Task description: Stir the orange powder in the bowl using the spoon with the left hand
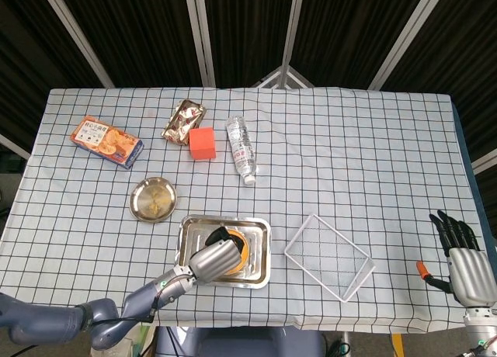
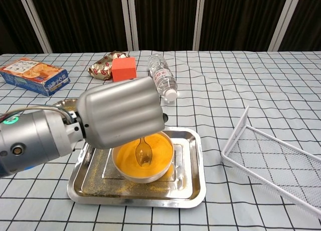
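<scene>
One left hand (image 2: 120, 118) grips the spoon (image 2: 144, 153), its tip in the orange powder (image 2: 158, 150) of the bowl (image 2: 143, 177) on the tray (image 2: 193, 188) nr the bench front edge; right hand (image 1: 466, 264) spread, holding nothing, w/ open room around.

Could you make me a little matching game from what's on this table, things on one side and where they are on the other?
Things:
1. spoon
2. bowl
3. water bottle
4. left robot hand

Places or states:
A. lying on its side beside the orange block
B. holding the spoon above the bowl
C. tip down in the orange powder
D. standing in the steel tray

Pairs: 1-C, 2-D, 3-A, 4-B
</scene>
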You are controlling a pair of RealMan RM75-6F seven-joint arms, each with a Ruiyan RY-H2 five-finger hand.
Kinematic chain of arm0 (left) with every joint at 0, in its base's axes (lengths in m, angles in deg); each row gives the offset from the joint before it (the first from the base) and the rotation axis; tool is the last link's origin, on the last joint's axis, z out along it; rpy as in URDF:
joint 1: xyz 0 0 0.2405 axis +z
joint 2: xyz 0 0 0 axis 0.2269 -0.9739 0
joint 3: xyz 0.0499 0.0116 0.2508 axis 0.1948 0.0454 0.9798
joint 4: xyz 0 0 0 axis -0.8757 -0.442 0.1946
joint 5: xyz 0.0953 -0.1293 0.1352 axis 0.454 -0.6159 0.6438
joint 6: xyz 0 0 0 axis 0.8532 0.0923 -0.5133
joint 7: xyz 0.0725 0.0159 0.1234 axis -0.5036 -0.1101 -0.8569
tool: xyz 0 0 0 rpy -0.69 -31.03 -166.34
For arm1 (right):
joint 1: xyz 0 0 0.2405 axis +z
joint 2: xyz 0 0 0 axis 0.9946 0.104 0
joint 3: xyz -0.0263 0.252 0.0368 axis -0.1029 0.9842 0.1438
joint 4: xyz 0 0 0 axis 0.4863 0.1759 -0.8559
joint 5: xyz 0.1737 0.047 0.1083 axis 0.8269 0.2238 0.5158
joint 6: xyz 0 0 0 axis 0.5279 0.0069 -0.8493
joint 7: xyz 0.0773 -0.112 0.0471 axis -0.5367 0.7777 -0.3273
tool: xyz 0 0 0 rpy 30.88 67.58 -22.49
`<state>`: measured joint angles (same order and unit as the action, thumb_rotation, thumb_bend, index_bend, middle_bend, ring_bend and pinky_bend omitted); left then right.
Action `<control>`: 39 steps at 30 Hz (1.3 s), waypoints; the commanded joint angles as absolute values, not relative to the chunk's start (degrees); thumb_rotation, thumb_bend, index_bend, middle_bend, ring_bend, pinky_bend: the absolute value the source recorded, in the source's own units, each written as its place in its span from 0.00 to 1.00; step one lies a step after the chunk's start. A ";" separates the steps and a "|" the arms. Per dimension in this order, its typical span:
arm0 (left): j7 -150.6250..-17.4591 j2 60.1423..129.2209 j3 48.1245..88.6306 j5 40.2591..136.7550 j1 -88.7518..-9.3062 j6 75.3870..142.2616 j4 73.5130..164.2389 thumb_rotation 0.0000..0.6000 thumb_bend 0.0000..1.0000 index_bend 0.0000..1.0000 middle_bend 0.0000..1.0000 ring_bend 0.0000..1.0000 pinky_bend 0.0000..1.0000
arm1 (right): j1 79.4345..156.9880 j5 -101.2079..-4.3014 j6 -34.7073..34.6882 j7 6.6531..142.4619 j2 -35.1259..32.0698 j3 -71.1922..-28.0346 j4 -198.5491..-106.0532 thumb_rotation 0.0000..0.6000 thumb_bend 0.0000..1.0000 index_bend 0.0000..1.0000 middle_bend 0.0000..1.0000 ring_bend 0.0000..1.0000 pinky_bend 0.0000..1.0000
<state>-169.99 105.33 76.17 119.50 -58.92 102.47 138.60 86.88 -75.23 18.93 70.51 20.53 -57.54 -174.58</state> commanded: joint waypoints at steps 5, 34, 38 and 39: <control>-171.83 106.83 74.50 117.24 -58.89 101.65 136.05 1.00 0.81 0.84 1.00 0.92 0.96 | 86.92 -75.25 18.87 70.31 20.58 -57.53 -174.53 1.00 0.36 0.00 0.00 0.00 0.00; -170.09 106.22 73.49 118.22 -57.71 104.83 140.91 1.00 0.81 0.84 1.00 0.92 0.96 | 86.83 -75.21 18.98 70.53 20.55 -57.55 -174.59 1.00 0.36 0.00 0.00 0.00 0.00; -171.45 107.93 73.48 117.37 -57.83 103.94 140.51 1.00 0.81 0.84 1.00 0.92 0.96 | 86.85 -75.15 18.89 70.34 20.64 -57.54 -174.60 1.00 0.36 0.00 0.00 0.00 0.00; -171.76 108.28 73.50 117.21 -57.89 103.71 140.38 1.00 0.81 0.84 1.00 0.92 0.96 | 86.85 -75.15 18.88 70.31 20.65 -57.54 -174.60 1.00 0.36 0.00 0.00 0.00 0.00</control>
